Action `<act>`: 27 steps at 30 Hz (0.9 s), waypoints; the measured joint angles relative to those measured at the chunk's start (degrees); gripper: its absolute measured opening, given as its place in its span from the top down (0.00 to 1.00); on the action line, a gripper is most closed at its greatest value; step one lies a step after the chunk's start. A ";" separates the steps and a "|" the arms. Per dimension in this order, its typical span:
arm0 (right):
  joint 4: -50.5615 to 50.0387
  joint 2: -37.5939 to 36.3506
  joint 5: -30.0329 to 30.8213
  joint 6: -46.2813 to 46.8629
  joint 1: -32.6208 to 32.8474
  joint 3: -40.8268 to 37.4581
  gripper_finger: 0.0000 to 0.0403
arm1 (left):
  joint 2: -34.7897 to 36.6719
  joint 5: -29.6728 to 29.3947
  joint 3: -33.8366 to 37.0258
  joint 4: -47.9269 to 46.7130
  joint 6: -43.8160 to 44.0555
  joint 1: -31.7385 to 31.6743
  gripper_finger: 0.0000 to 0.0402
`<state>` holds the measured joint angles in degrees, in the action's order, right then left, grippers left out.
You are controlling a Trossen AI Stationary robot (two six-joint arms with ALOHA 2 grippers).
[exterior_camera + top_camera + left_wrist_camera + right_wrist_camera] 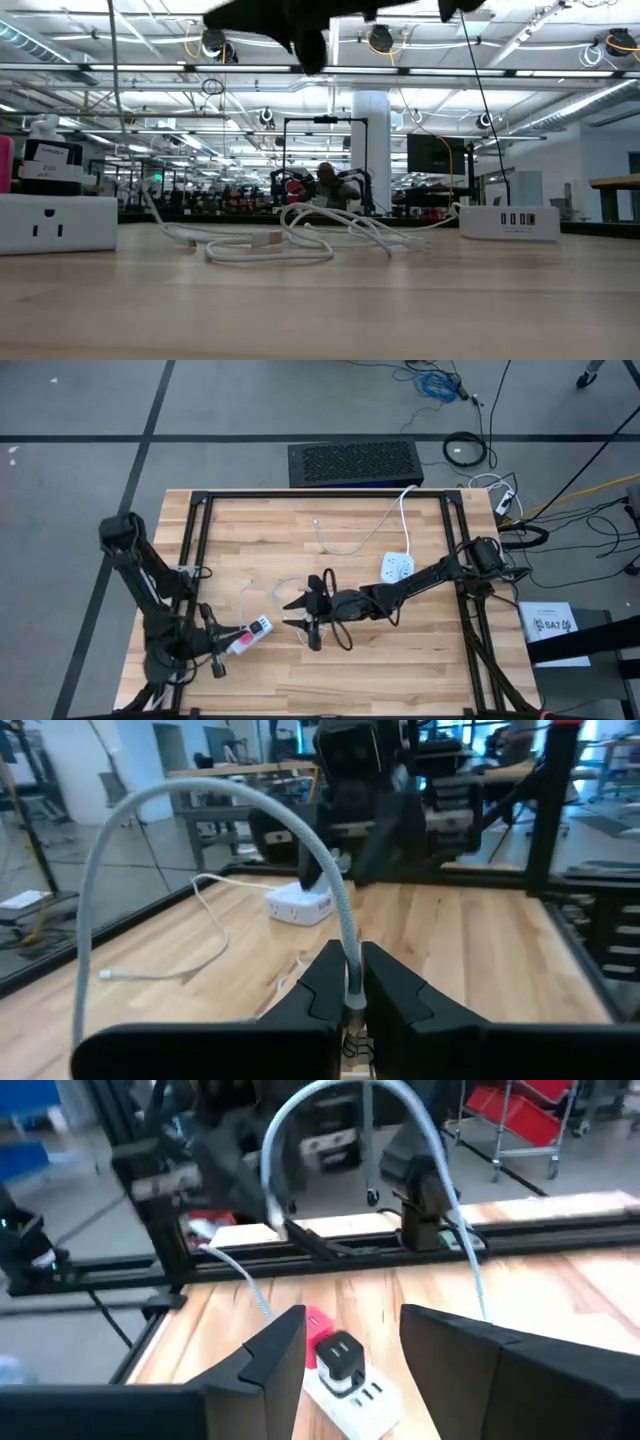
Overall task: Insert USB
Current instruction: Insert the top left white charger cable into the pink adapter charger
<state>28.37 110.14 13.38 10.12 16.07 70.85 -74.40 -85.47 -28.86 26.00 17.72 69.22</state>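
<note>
A white braided USB cable [340, 545] lies in loose loops on the wooden table [400, 670], and the low view shows it mid-table [270, 242]. My left gripper [213, 657] is at the near left, shut on this cable [200, 795]. Beside it lies a white power strip [251, 635] with a red end, and a black plug [338, 1352] sits in it. My right gripper [297, 613] hangs open above the table's middle, its fingers pointing toward the strip [345, 1380]. A white USB charger hub [397, 567] rests flat farther right. My left gripper [350, 990] pinches the cable between its two fingers at a point [347, 952] just above the fingertips. From there the cable rises in a stiff arch and curves back down. Its free connector end [105, 975] lies on the table. What lies below the fingers is hidden by them.
A black metal frame [300, 497] runs along the table's far edge and down both sides. The hub [508, 222] and the strip [55, 222] flank the cable loops. A black perforated box [355, 463] sits on the floor beyond the far edge. Bare wood lies near the front edge.
</note>
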 joint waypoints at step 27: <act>-46.02 10.38 -15.51 -8.69 -3.67 26.19 0.42 | 21.69 21.65 -0.52 -43.27 23.65 -8.31 0.94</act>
<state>-17.64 120.52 -2.13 1.43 12.40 97.04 -52.71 -63.82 -29.38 -17.28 41.37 60.91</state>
